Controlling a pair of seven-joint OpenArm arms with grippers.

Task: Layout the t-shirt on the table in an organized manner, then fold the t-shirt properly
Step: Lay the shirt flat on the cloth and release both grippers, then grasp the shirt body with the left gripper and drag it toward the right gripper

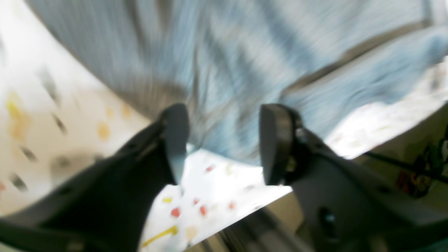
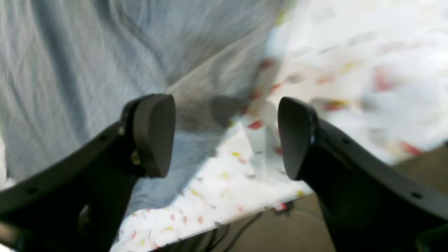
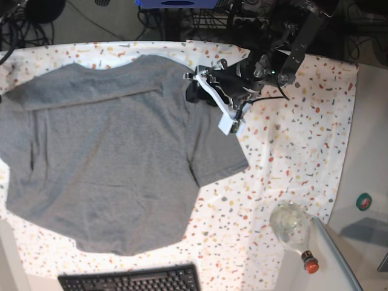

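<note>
On table (image 3: 291,139), grey t-shirt (image 3: 109,163) spread flat, faintly creased; both arms' fingers (image 1: 220,143) (image 2: 227,136) parted, empty.

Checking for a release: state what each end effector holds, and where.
Nothing: left end effector and right end effector are open above the t-shirt.

You've got one grey t-shirt (image 3: 115,163) on one speckled table (image 3: 303,145), one black keyboard (image 3: 130,280) at the near edge, and one clear bottle (image 3: 294,230) lying nearby.
</note>
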